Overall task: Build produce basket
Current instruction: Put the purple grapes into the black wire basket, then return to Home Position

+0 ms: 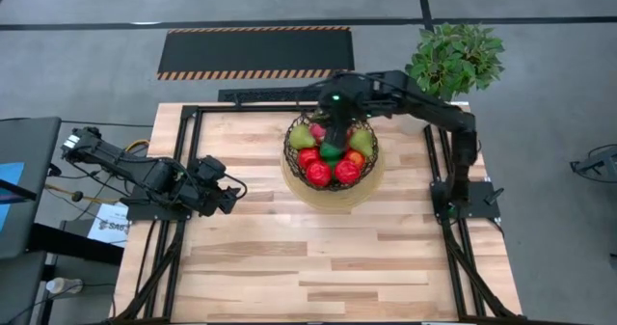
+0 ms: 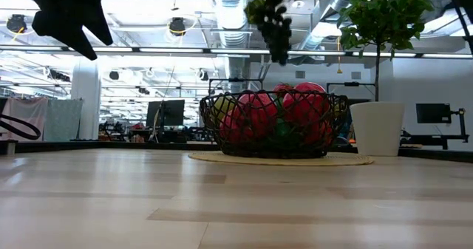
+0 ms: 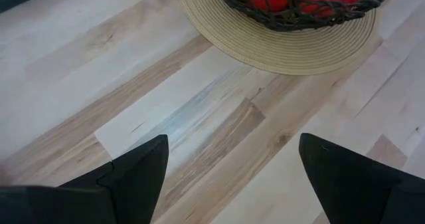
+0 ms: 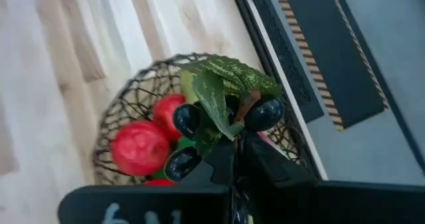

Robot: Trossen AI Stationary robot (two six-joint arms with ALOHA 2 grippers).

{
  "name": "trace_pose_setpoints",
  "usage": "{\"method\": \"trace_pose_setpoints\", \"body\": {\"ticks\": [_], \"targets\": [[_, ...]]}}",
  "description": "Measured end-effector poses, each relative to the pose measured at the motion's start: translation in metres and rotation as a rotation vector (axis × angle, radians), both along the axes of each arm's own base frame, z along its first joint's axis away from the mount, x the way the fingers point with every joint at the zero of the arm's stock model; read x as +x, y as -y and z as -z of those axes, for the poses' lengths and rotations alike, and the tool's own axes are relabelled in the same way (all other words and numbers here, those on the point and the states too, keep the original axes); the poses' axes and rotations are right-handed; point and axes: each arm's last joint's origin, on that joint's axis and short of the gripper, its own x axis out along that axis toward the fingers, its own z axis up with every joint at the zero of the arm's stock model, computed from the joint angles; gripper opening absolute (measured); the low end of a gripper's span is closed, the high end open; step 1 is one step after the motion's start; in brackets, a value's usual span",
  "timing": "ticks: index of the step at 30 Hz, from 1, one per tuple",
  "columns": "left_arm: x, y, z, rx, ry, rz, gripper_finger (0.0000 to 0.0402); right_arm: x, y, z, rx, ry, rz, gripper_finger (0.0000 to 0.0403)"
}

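Observation:
The basket [image 1: 286,155], a dark wire bowl on a tan round base [image 3: 279,48], stands at the far middle of the table. It holds red round fruits [image 1: 318,174], green pears [image 1: 302,138] and an orange piece. My right gripper [image 1: 335,122] hovers over the basket, shut on a bunch of dark grapes with green leaves [image 4: 219,111]. In the low view the grapes [image 2: 276,24] hang well above the basket's rim [image 2: 211,101]. My left gripper [image 3: 232,177] waits open over bare wood near the table's left side [image 1: 227,196]. My right gripper pinches the grape bunch between its two shut fingers [image 4: 265,167], at the leafy stem end [image 4: 242,127]. The fingers come from above, pointing down. The bunch is lifted clear and hangs below them, over the fruits in the basket.
A white pot with a green plant [image 1: 453,60] stands at the far right corner, just right of the basket [image 2: 377,127]. Black frame rails run along the table's left, right and far sides. Bare wood spreads over the near half of the table.

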Motion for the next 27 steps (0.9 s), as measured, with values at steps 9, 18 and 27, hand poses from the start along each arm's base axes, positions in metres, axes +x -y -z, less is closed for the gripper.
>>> {"method": "trace_pose_setpoints", "body": {"ticks": [9,18,27], "targets": [[0.0,0.0,0.0,-0.013,0.01,-0.023,0.0324,0.033,0.037,0.05,0.028,-0.158,0.042,0.0041],[0.0,0.0,0.0,-0.031,0.011,-0.031,0.0324,0.046,0.045,0.087,0.079,-0.325,0.051,0.0106],[0.0,0.001,0.001,-0.049,0.003,-0.023,0.0324,0.031,0.037,0.065,0.098,-0.274,0.04,0.0255]]}}
